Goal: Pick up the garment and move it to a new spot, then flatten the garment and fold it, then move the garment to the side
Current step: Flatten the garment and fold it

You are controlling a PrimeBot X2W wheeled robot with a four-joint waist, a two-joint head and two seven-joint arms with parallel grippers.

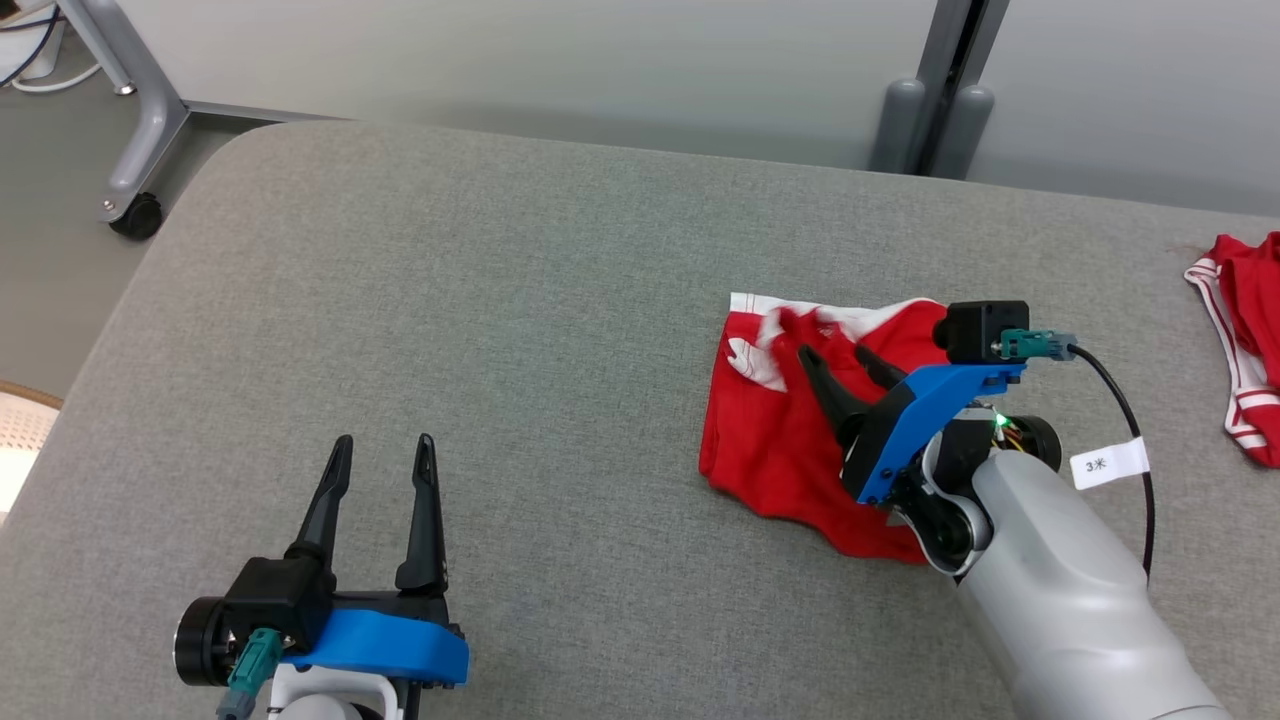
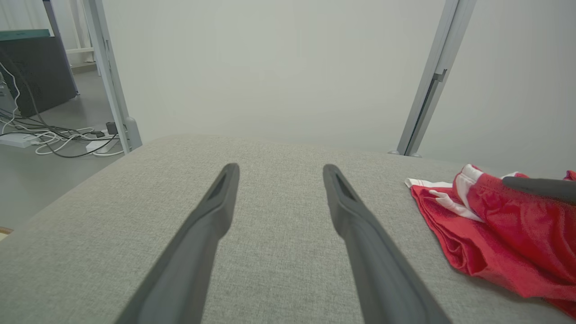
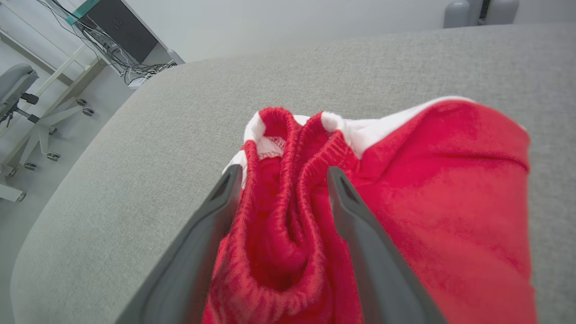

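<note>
Head cam: the red and white garment (image 1: 770, 440) is lying crumpled on the right half of the bench (image 1: 450, 300). My right jaws are over it, spread apart. The left jaws are spread too, near the front edge on the left. Another red garment (image 1: 1250, 330) sits at the right edge.

Left wrist: jaws apart with bare bench (image 2: 279, 252) between them, garment (image 2: 495, 234) off to the side.

Right wrist: jaws apart, straddling a bunched ridge of the garment (image 3: 450, 202).
</note>
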